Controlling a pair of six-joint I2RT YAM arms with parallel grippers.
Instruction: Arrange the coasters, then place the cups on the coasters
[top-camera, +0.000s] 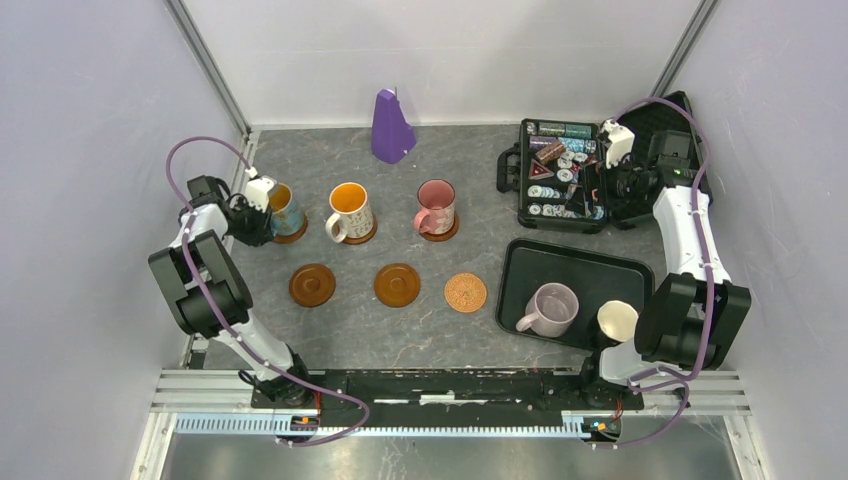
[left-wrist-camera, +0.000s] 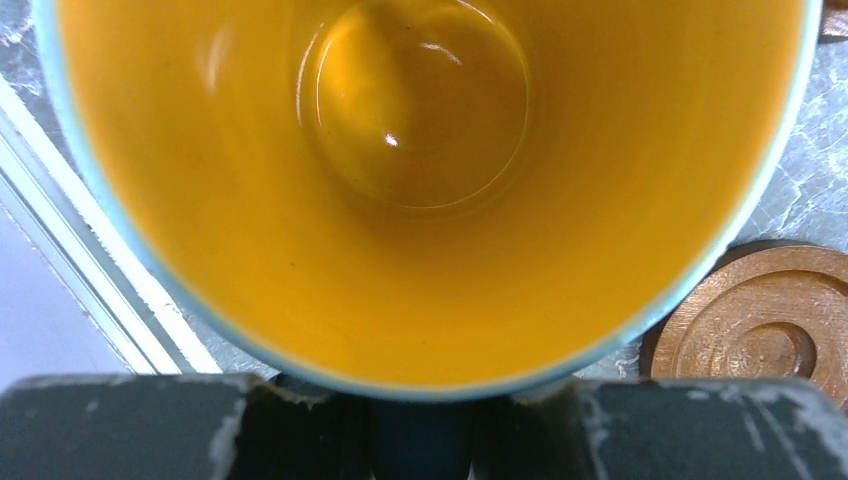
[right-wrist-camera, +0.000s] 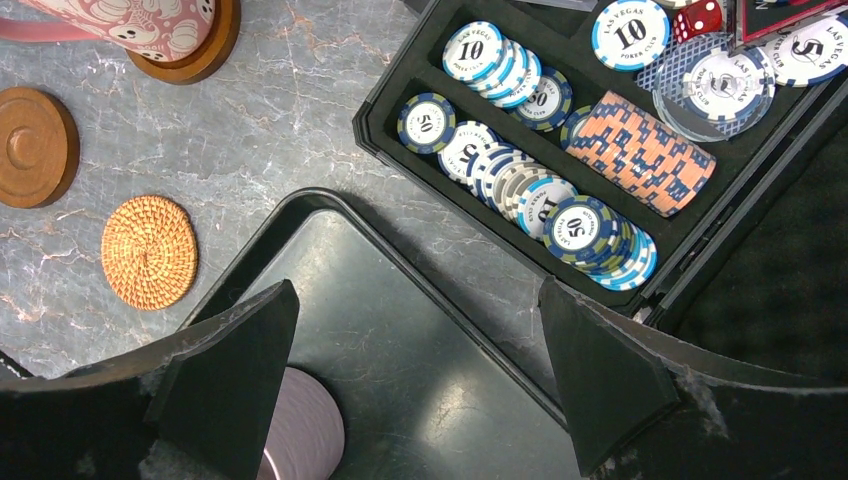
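Note:
My left gripper (top-camera: 257, 207) (left-wrist-camera: 420, 405) is shut on the handle of the blue cup (top-camera: 283, 208) with a yellow inside (left-wrist-camera: 420, 150). The cup is over the back-left coaster (top-camera: 293, 234) (left-wrist-camera: 770, 325); whether it touches is unclear. The white cup (top-camera: 350, 210) and the pink cup (top-camera: 436, 207) (right-wrist-camera: 130, 25) each stand on a coaster. Two bare brown coasters (top-camera: 312, 284) (top-camera: 397, 284) (right-wrist-camera: 35, 145) and a patterned coaster (top-camera: 465, 292) (right-wrist-camera: 148, 250) form the front row. My right gripper (top-camera: 598, 185) (right-wrist-camera: 415, 340) hangs open above the tray's far corner, empty.
The black tray (top-camera: 590, 265) (right-wrist-camera: 400, 300) holds a lilac cup (top-camera: 550, 308) (right-wrist-camera: 300, 430) and a cream-inside cup (top-camera: 617, 320). An open case of poker chips (top-camera: 560, 175) (right-wrist-camera: 560, 150) sits behind it. A purple cone (top-camera: 392, 127) stands at the back.

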